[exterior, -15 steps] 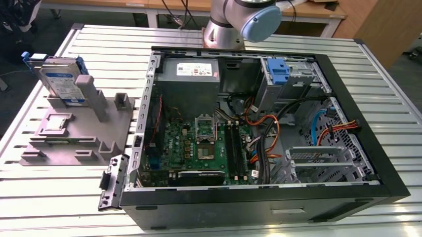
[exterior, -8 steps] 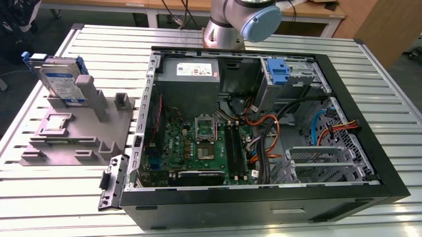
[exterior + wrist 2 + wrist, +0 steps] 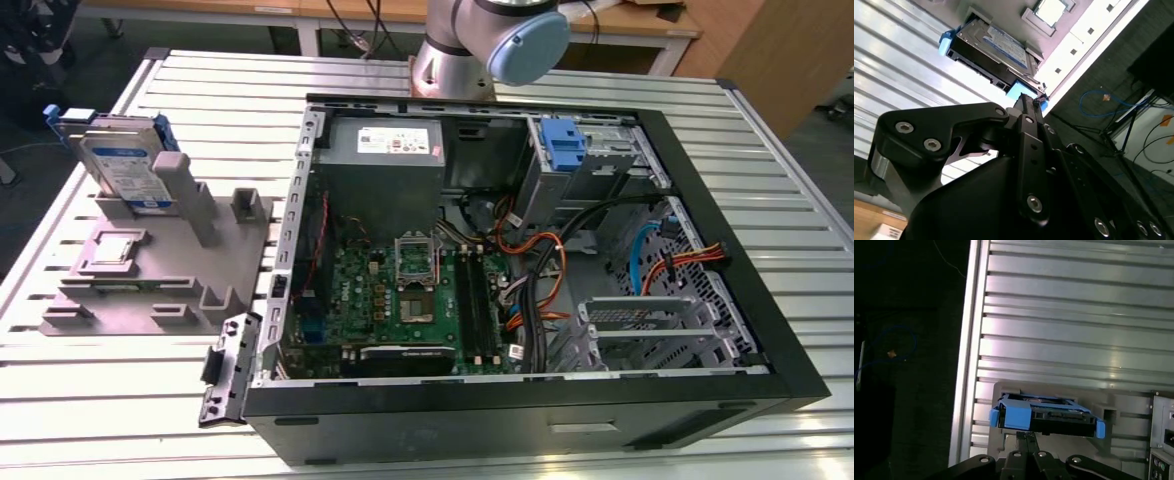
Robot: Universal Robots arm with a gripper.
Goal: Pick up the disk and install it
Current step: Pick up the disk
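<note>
the disk stands on edge on the grey plastic stand, tilted back against one of its upright posts, at the far part of the stand on the exterior view's left; its white-and-blue label faces the near side and its blue carrier frame shows along the top edge and ends

in both wrist views the disk sits just past the tips of the gripper, apart from them; the black fingers lie together with nothing between them

the stand rests on the ribbed metal table, just beside the left wall of the open computer case, which lies on its side and takes up the middle and right of the exterior view

inside the case the green motherboard lies at the near left, the grey power-supply box with a white sticker sits at the far left, a blue plastic bracket stands at the far right, and a metal drive cage sits at the near right among orange and black cables

the arm's base rises at the far edge of the table, behind the case
</note>
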